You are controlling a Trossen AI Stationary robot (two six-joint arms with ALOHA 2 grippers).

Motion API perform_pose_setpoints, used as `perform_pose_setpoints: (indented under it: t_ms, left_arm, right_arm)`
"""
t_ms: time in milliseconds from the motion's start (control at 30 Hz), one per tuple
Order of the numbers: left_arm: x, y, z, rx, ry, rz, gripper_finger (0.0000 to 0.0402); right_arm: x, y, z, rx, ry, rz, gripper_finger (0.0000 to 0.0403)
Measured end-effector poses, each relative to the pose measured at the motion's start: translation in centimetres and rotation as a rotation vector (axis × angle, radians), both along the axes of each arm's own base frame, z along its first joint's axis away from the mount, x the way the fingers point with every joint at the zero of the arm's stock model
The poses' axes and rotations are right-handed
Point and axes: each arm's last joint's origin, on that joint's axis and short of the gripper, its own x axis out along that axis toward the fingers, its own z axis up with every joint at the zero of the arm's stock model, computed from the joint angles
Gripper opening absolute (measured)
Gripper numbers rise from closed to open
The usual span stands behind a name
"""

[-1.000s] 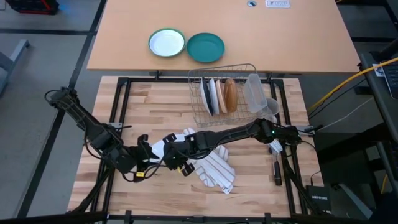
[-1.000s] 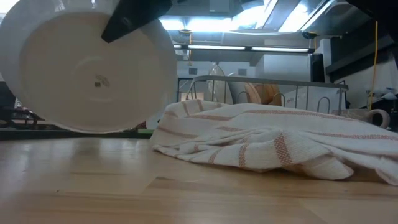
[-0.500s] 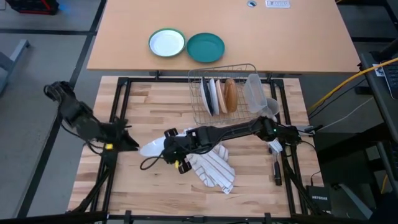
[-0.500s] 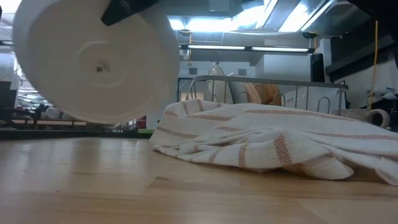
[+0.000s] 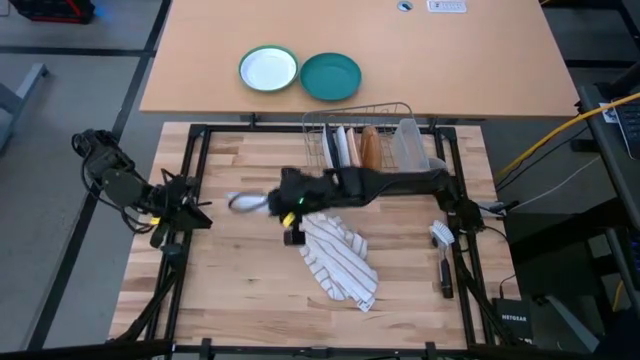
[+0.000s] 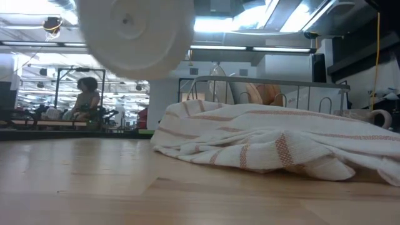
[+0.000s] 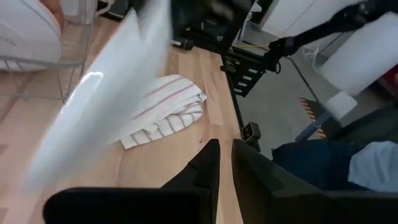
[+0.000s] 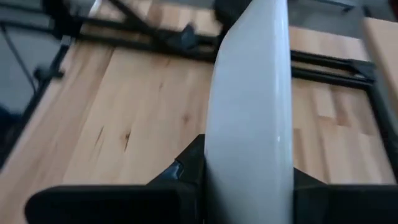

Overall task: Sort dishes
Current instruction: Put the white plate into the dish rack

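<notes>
Right pincer (image 5: 268, 203) pinches the white plate (image 5: 243, 202) by its rim, plate held on edge, clear above the counter (image 5: 240, 290). Striped towel (image 5: 338, 258) lies just below and beside that pincer on the counter. Behind it, the wire rack (image 5: 352, 150) holds the other plates upright. Left pincer (image 5: 200, 212) is well apart from the plate, near the counter's left edge, fingers (image 7: 208, 163) nearly pressed together, holding nothing.
</notes>
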Motion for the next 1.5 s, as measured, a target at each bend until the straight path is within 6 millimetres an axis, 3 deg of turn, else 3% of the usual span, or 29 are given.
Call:
perform_pose_setpoints:
  t_ms: [133, 300, 633, 933, 1133, 1500]
  left_arm:
    - [0.1, -0.1, 0.0, 0.032, -0.006, -0.013, 0.0031]
    - [0.2, -0.1, -0.1, 0.070, -0.012, -0.028, 0.0031]
    - [0.2, -0.1, -0.1, 0.103, -0.021, -0.040, 0.0031]
    - [0.2, -0.2, -0.1, 0.143, -0.032, -0.057, 0.0031]
    - [0.2, -0.1, -0.1, 0.157, -0.027, -0.061, 0.0031]
    - [0.3, -0.2, -0.8, 0.210, 0.039, -0.065, 0.0031]
  right_arm:
    - [-1.5, -2.6, 2.8, 0.057, -0.064, -0.109, 0.0066]
    - [-3.2, -6.1, 4.7, 0.102, -0.086, -0.280, 0.0066]
    - [-5.6, -11.1, 4.9, 0.260, 0.009, -0.550, 0.0066]
    - [-7.3, -13.3, 6.4, 0.451, -0.060, -0.708, 0.0065]
    - [-7.5, -13.8, 6.4, 0.553, -0.072, -0.811, 0.0065]
    - [-8.2, -14.6, 5.5, 0.554, -0.020, -0.957, 0.0065]
